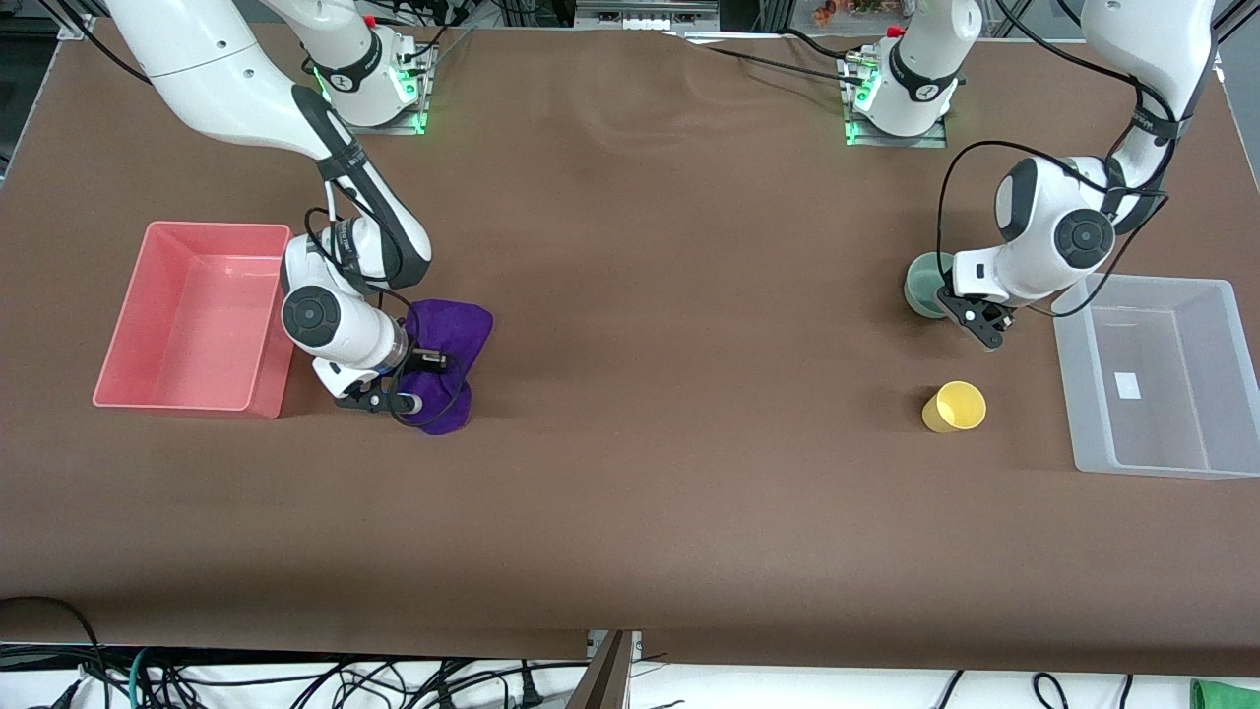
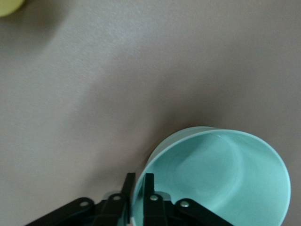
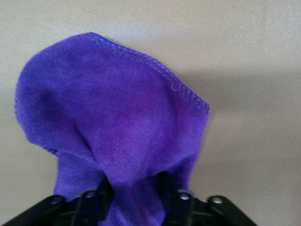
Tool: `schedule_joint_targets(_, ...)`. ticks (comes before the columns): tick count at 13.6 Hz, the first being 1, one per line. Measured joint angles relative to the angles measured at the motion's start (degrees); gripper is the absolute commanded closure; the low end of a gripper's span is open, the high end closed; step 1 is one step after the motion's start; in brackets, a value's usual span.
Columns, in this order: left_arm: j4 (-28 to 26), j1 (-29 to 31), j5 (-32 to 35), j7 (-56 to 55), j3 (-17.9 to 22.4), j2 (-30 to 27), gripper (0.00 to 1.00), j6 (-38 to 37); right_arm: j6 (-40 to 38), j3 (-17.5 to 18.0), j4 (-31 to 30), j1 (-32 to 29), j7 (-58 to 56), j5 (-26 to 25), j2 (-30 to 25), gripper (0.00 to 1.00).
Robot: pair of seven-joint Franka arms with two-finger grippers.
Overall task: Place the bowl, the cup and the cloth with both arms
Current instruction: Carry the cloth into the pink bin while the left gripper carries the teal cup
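Brown table point(image 1: 630, 443): left hand point(image 2: 136, 197) pinches bowl point(image 2: 221, 179) rim, right hand point(image 3: 136, 197) closes on purple cloth point(image 3: 113, 117); lift both vertically, maintaining grip.

Brown-covered table point(image 1: 630, 512); tangled cables point(image 1: 295, 679) on floor below front edge

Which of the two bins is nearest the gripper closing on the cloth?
The pink bin, beside the right gripper closing on the purple cloth. The clear bin sits at the left arm's end.

left gripper point(image 2: 137, 188) pinching bowl point(image 2: 221, 179) rim
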Motion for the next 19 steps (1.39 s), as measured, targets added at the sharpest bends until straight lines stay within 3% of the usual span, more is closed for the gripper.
schedule_joint_targets(5,3.3,0.1,0.0,1.3,0.0,-1.7,1.00,-3.1,-4.3,0.0,2.6,-0.1,-1.0,0.0,-0.1,1.00)
schedule_joint_targets(9,17.6,0.2,0.0,1.5,0.1,-1.6,1.00,-24.4,-20.6,-0.9,10.9,-1.5,-7.2,-0.1,-2.9,1.00)
schedule_joint_targets(11,24.0,0.9,0.0,1.7,0.2,-1.4,1.00,-31.4,-29.4,-2.2,13.1,-3.8,-13.0,-0.2,-5.9,1.00)
schedule_joint_targets(13,28.7,2.4,0.0,4.3,0.4,-1.2,1.00,-35.1,-35.9,-5.5,13.8,-6.6,-20.7,-0.3,-9.1,1.00)
schedule_joint_targets(15,33.2,5.2,0.1,8.9,0.6,-0.5,1.00,-36.3,-40.1,-11.5,13.8,-7.6,-29.0,-0.3,-10.9,1.00)
schedule_joint_targets(19,42.9,13.3,1.7,18.1,1.2,6.4,1.00,-36.4,-41.6,-21.6,13.8,-8.1,-43.0,-0.3,-11.5,1.00)
